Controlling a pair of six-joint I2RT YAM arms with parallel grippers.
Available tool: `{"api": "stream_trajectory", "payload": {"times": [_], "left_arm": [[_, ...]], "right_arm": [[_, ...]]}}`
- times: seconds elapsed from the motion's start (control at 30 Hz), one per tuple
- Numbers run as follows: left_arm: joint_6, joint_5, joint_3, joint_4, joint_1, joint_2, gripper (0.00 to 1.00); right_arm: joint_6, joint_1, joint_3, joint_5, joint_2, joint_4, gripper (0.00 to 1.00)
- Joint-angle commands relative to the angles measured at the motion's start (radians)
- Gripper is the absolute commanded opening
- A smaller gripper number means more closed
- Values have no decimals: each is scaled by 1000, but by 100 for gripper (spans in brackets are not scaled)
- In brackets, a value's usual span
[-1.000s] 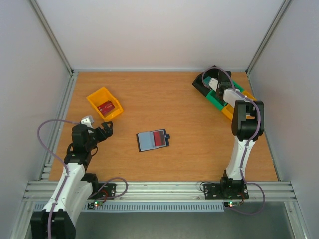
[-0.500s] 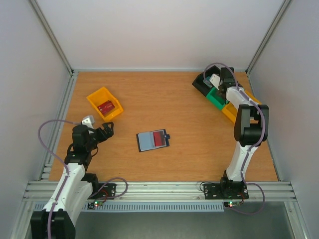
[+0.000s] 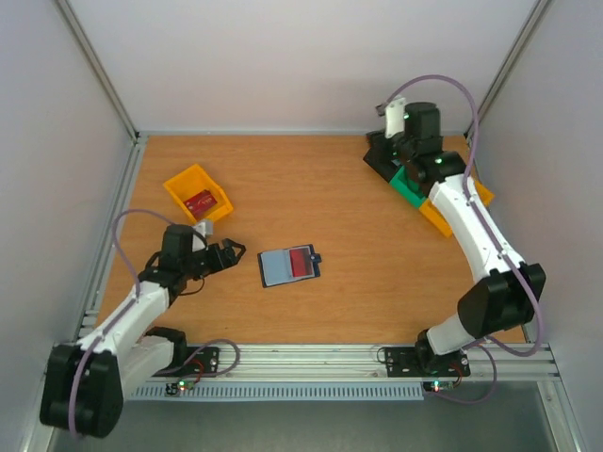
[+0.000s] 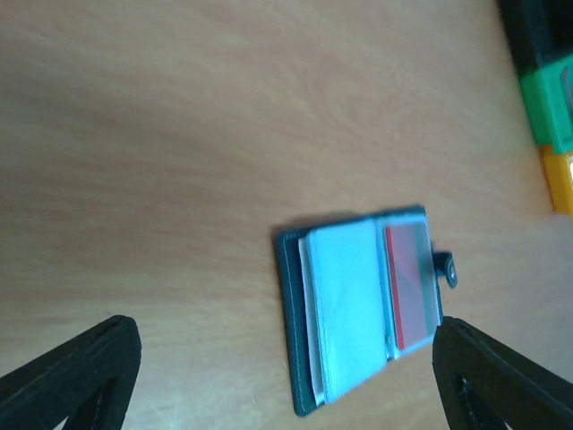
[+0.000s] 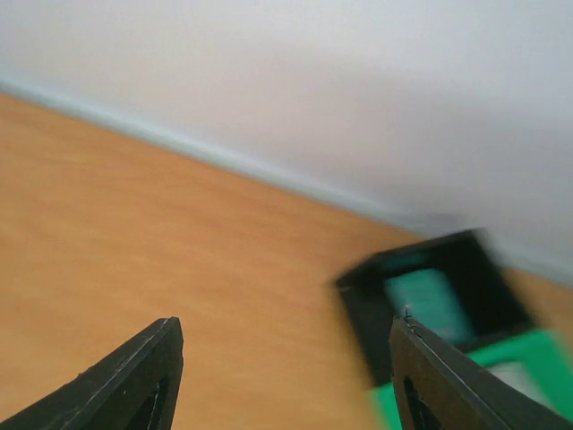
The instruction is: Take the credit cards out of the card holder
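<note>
Left gripper (image 3: 229, 253): jaws spread wide, nothing between them, low over the table (image 3: 330, 198). The card holder (image 3: 290, 266) lies open and flat just ahead of it, toward the table's middle, apart from both fingers. In the wrist view it sits off to the right, by the right finger.

Its long axis runs left to right, closing tab on the far side from this claw. A red credit card (image 3: 301, 262) shows in the half nearer the tab, so the reach crosses the pale pocket first.

Right gripper (image 5: 286, 336): jaws apart, empty, well away at the far bins (image 3: 410, 184). Judgement: the left arm is clearly nearer.
</note>
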Motion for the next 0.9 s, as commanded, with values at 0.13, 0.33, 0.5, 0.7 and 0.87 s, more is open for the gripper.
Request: {"api": "stream_trajectory", "payload": {"times": [0.13,0.33,0.5,0.7,0.87], "left_arm": [[66,197,113,-98,-24,296,92],[23,246,94,24,-38,469,93],[4,222,106,59,-53,534,86],[-11,234,117,115,-85,569,80],[-17,271,137,230,-140,605,80]], "right_arm": [[494,367,-138,-261,73,-275,57],[703,418,-297,-462,162,-136,48],[669,466,-268,-393,257,-223,45],[622,465,-271,-265,319,-313,47],[614,466,-266,-332,401,-277,47]]}}
